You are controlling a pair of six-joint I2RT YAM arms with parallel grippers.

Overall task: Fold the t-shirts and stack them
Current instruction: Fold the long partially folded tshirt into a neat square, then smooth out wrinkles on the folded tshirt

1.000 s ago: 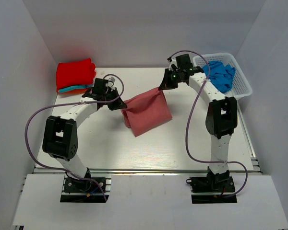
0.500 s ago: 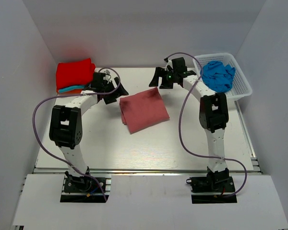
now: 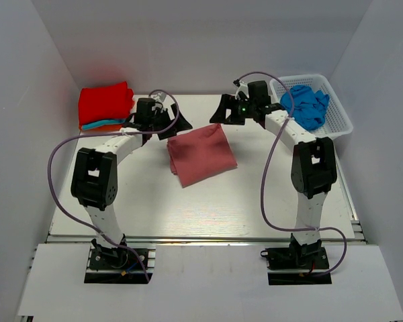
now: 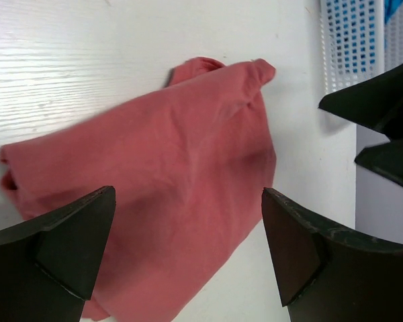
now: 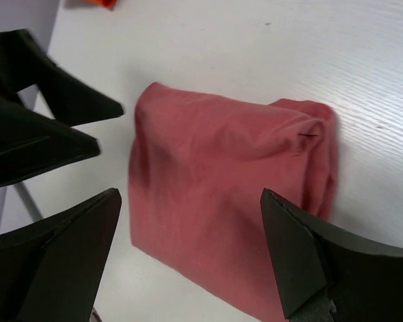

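Shows a dusty rose-red t-shirt [image 3: 200, 154] folded into a rough rectangle, lying flat near the middle of the tabletop [image 3: 188, 208], set slightly askew. Shows its far right corner bunched into a small knob of cloth (plain in both wrist views).

Puts the left hand [image 3: 171, 127] just beyond the shirt's far left corner, fingers spread wide, pinching nothing. Puts the right hand [image 3: 223, 119] just beyond the far right corner, likewise spread wide and empty. Sets the two hands facing each other across the shirt's far edge, each with the other's dark fingers at the side of its own wrist view. Cannot tell from above about any fingertip grazing the fabric. In the wrist views, only flat cloth and bare tabletop between each pair of fingers, with no fold caught.

Has a stack of folded shirts at the far left corner, well apart from the rose-red one: a bright red t-shirt [image 3: 106, 102] on top, the edge of a turquoise t-shirt [image 3: 95, 125] below it, a sliver of an orange t-shirt [image 5: 94, 3] at the bottom. Holds a crumpled bright blue t-shirt [image 3: 305, 104] in the white lattice basket [image 3: 342, 124] at the far right, lying below the rim. Trails purple cables [image 3: 262, 191] from both arms.
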